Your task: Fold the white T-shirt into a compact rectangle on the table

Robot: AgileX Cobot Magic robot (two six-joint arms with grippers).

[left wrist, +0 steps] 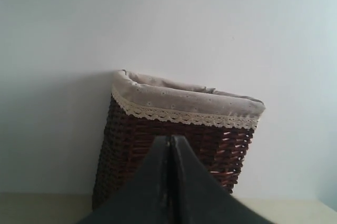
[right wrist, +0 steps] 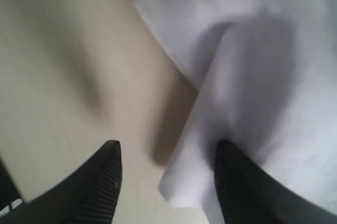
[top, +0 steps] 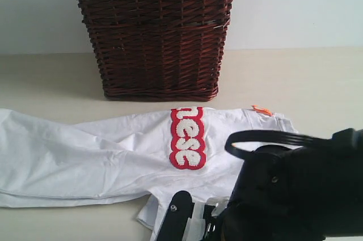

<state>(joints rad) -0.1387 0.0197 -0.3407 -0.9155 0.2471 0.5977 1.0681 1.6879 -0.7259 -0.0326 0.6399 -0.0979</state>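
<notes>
The white T-shirt (top: pixel 102 156) lies spread on the pale tabletop (top: pixel 45 76), reaching from the left edge of the exterior view to past the middle. It sits just in front of the dark brown wicker basket (top: pixel 159 42), with a narrow strip of bare tabletop between them. Its red-outlined lettering (top: pixel 187 137) runs up and down near the middle of the view, and the small orange tag (top: pixel 262 110) shows at the collar toward the right. The cloth is wrinkled, and a flap of it (top: pixel 146 212) juts out at the near edge. The black right arm (top: pixel 295 190) fills the lower right corner over that end of the shirt, with a dark cable loop (top: pixel 266 136) arching above it. The right jaws are open. In the blurred right wrist view their 2 dark fingers (right wrist: pixel 105 182) stand well apart with bare tabletop between them. A loose corner of the shirt reaches in beside 1 finger, and whether it touches that finger I cannot tell; nothing is clamped. The left jaws are closed on nothing. In the left wrist view their 2 fingers (left wrist: pixel 158 182) press flat together and point toward the basket, whose lace-trimmed grey liner (left wrist: pixel 184 100) folds over the rim.
</notes>
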